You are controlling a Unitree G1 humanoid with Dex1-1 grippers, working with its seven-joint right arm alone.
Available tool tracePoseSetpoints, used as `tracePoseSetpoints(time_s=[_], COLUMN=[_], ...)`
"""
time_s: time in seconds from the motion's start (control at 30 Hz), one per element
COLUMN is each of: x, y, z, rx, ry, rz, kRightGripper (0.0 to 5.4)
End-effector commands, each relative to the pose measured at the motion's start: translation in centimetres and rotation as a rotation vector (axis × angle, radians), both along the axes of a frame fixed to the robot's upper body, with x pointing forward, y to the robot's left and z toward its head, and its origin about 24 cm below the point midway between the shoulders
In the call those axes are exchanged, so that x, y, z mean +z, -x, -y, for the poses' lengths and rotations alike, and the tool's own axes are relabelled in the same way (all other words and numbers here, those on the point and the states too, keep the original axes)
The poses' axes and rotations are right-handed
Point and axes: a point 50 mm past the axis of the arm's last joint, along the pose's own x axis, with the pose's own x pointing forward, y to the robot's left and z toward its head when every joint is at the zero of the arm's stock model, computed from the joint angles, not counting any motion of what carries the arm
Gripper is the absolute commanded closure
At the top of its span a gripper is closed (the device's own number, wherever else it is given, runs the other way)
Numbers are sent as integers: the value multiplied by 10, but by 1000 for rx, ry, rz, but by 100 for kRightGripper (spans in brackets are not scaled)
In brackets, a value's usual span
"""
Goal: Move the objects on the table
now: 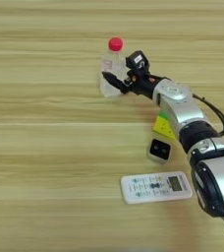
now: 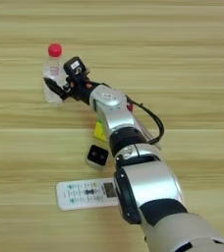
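The right gripper [image 1: 118, 71] reaches across the bench [image 1: 40, 147] to the clear plastic bottle with red cap [image 1: 112, 69], which stands upright toward the far side; in the left eye view its two black fingers are spread apart, one lying against the lower front of the bottle and the other hidden behind it, so the bottle sits between them, though a firm grip cannot be told. Below the silver forearm, the green-yellow puzzle cube [image 1: 163, 127] peeks out, partly hidden by the arm. Just nearer lies the small black cube with two white dots [image 1: 159, 150], and nearer still the white remote control [image 1: 156, 187], lying flat with its length running left to right. In the right eye view the same row shows, with the arm covering the remote's right end and most of the puzzle cube.
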Motion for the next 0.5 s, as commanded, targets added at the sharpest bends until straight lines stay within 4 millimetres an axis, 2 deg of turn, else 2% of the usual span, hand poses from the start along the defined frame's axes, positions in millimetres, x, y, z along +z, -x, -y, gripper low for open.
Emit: tracePoseSetpoints(time_s=[0.03,0.4,0.5], x=[42,44,46], y=[-15,-16,-16], z=[-4,-3,-3], rx=[1,-4,-6], ry=[-12,-28,-35], rz=[128,139,146], kRightGripper=[123,8,4])
